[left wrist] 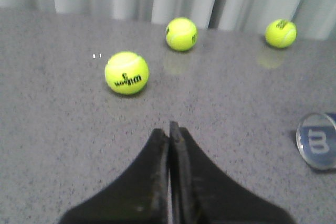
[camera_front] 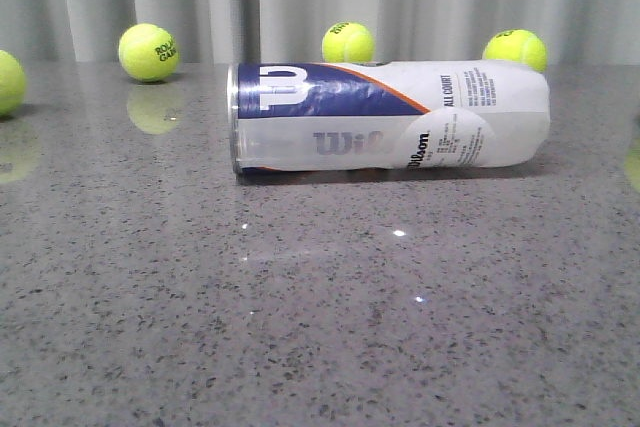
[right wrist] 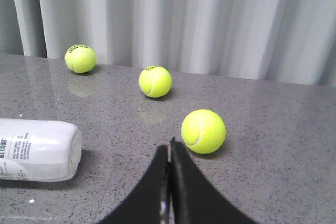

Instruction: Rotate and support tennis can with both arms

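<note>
The tennis can (camera_front: 390,119) lies on its side across the middle of the grey table, silver rim to the left, moulded base to the right. Neither arm shows in the front view. In the left wrist view my left gripper (left wrist: 170,127) is shut and empty, and the can's rim end (left wrist: 317,141) lies off to one side, apart from it. In the right wrist view my right gripper (right wrist: 169,146) is shut and empty, and the can's base end (right wrist: 39,149) lies off to the other side, apart from it.
Yellow-green tennis balls lie on the speckled grey table (camera_front: 320,327): one at the far left edge (camera_front: 8,82), one back left (camera_front: 148,52), one behind the can (camera_front: 347,43), one back right (camera_front: 515,50). A ball (right wrist: 203,131) lies just beyond my right fingertips. Grey curtain behind.
</note>
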You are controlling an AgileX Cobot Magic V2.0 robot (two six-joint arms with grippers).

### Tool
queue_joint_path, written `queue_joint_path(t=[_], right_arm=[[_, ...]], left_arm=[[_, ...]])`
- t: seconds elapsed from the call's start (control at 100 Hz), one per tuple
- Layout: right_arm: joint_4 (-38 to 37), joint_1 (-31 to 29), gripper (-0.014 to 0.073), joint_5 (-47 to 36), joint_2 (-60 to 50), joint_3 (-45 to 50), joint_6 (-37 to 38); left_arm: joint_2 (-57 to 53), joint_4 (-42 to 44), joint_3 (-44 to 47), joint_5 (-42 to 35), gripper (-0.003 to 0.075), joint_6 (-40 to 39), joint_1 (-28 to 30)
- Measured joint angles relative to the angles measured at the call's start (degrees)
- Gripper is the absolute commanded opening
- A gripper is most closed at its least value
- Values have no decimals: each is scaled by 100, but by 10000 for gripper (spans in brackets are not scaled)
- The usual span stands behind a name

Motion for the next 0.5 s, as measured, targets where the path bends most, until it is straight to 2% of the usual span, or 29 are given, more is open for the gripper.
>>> queue_joint_path(t=[0.11, 0.18, 0.5], right_arm=[[0, 0, -68, 0, 0, 0, 0], [0, 0, -68, 0, 0, 0, 0], [0, 0, -68, 0, 0, 0, 0]], left_arm=[[910, -12, -681, 802, -21, 0, 0], [1393, -12, -1003, 1045, -21, 0, 0], [2647, -12, -1367, 1155, -20, 0, 0]])
